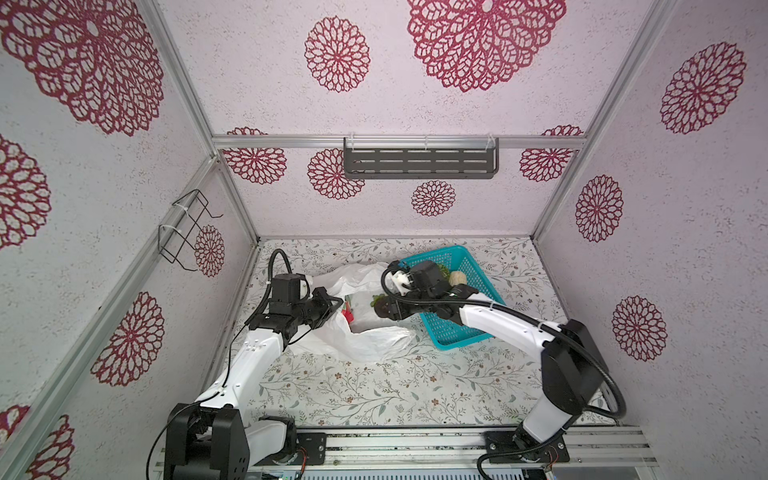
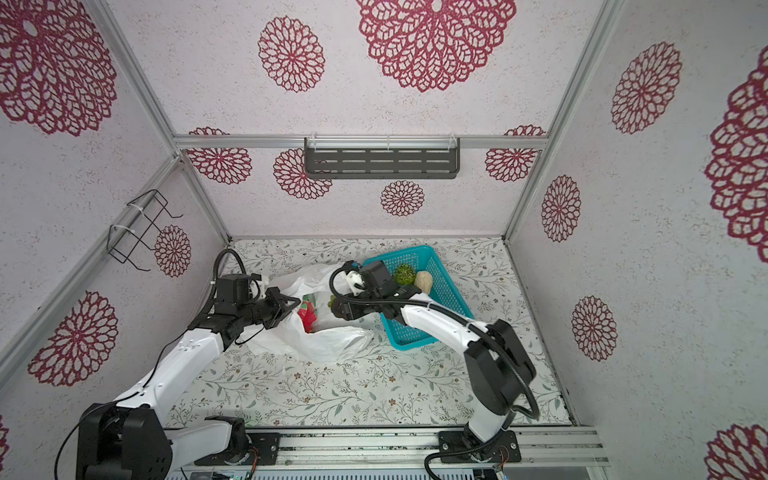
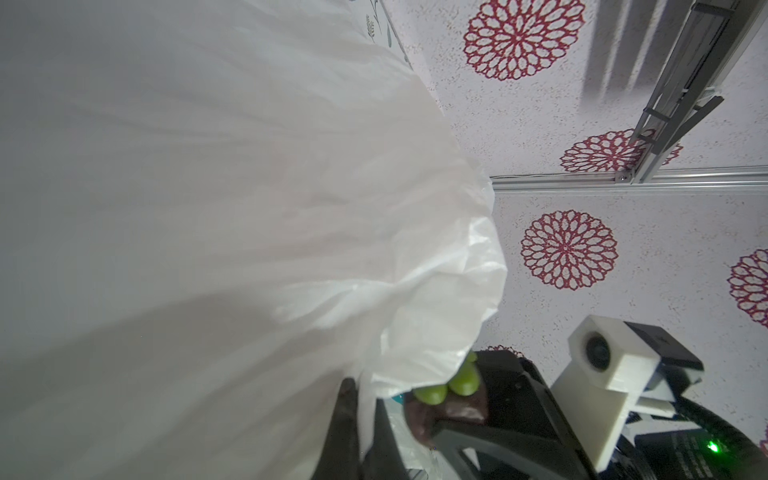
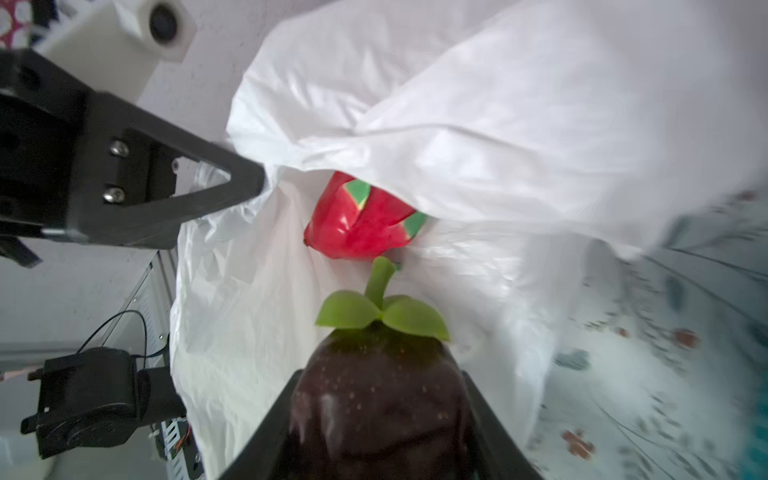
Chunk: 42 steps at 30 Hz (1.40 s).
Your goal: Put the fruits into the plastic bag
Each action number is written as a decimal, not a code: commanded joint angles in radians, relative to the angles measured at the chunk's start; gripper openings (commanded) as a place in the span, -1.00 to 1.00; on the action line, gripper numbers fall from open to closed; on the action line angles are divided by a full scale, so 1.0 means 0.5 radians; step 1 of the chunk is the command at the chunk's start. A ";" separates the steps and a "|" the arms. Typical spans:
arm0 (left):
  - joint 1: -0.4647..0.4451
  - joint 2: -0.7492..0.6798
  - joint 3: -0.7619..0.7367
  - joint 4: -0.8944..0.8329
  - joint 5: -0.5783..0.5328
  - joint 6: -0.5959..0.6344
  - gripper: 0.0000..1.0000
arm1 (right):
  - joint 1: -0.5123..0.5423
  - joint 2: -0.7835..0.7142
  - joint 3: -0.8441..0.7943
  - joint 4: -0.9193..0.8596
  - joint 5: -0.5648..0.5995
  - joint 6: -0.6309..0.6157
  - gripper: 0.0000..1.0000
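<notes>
Pinches the rim of the plastic bag (image 1: 374,340) with the left hand (image 1: 336,304), with jaws clenched right down on the thin film. Holds that edge up off the bench (image 1: 374,395) and opens the mouth toward the right. Stretches the left arm forward from its base on the left of both top views, with the wrist turned in toward the middle and the fingers pointing at the other hand.

Over on the other side, grips a dark purple fruit (image 4: 382,399) in the right hand (image 4: 380,415), with black fingers (image 4: 264,430) pressed against both flanks and the green leaves (image 4: 345,309) and stem sticking out ahead. Reaches in from the right with the right arm, with the elbow bent high over the bench and the forearm crossing above the teal basket (image 1: 453,336). Carries the hand slanted down, nose aimed into the bag's opening. Hangs the fruit right at the mouth, over the lower sheet of film, off the bench and clear of the basket. Has the two hands facing each other across the opening, near but apart.

Deeper in the bag, shows a red-and-green piece (image 4: 361,224) lying on the film, partly tucked under the upper fold. Back in the basket, shows a green bumpy ball (image 2: 404,274) and a beige bumpy lump (image 2: 423,281) side by side near its far end. Finds the basket just beside the bag's right end. Fills over half of the left wrist view with white film.
</notes>
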 commanded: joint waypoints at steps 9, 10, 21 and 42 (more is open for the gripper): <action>-0.030 -0.070 -0.019 0.013 -0.041 -0.006 -1.00 | 0.096 0.767 0.970 0.053 0.111 0.159 0.33; -0.030 -0.067 -0.017 0.016 -0.036 -0.009 -1.00 | 0.096 0.792 1.018 0.053 0.083 0.168 0.42; -0.033 -0.033 -0.014 0.038 -0.030 -0.013 -1.00 | 0.052 0.306 0.492 0.237 0.094 0.115 0.67; -0.033 0.031 -0.002 0.076 -0.038 -0.006 -1.00 | -0.254 -0.641 -0.431 -0.225 0.645 0.060 0.56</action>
